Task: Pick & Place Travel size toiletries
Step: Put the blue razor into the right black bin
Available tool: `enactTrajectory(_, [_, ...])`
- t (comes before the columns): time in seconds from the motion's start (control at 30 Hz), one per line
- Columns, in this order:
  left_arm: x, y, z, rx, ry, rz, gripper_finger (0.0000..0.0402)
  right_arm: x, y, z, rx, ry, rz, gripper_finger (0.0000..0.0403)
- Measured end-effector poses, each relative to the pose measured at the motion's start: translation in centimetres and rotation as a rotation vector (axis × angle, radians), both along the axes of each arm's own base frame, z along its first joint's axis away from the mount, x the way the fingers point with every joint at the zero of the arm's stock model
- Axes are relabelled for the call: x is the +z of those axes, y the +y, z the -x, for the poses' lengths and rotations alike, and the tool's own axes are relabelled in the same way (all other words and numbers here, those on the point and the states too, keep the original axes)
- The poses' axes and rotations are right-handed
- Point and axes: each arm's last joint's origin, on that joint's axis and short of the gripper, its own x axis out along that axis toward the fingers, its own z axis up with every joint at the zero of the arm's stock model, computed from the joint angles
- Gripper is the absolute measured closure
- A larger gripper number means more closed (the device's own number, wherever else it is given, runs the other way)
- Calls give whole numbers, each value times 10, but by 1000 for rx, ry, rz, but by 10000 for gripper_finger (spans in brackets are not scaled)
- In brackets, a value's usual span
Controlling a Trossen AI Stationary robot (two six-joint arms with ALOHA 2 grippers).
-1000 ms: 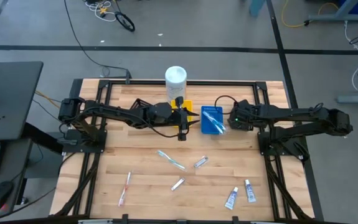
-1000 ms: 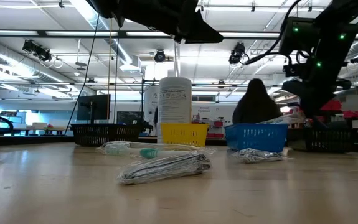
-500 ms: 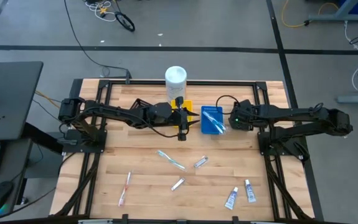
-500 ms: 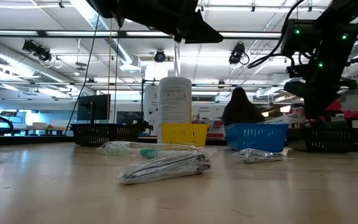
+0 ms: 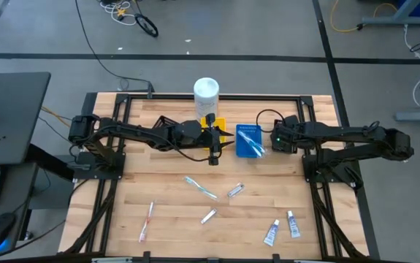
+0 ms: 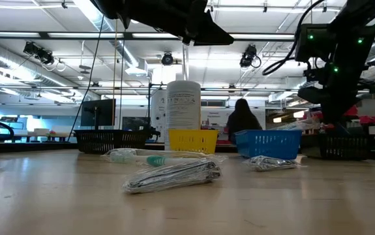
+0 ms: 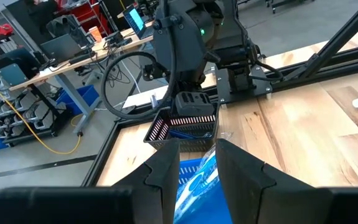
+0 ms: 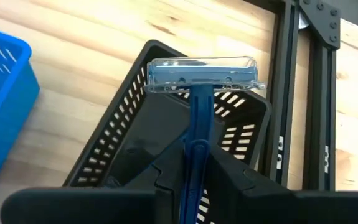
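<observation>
I've got the right claw (image 8: 194,163) clenched on a dark-blue razor (image 8: 198,93), head up, directly above the black basket (image 8: 135,146), ready to drop it in. Left claw (image 7: 198,163) waits over the yellow basket; grip unclear.

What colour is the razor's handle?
Dark blue, with a clear cap on the razor; best seen in the right wrist view.
</observation>
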Motion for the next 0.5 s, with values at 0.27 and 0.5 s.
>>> enactTrajectory(0.27, [0, 0, 0, 0, 0, 0, 288, 0, 0, -2, 30, -5, -23, 335])
enactTrajectory(0.5, [0, 0, 0, 0, 0, 0, 288, 0, 0, -1, 31, 1, -20, 335])
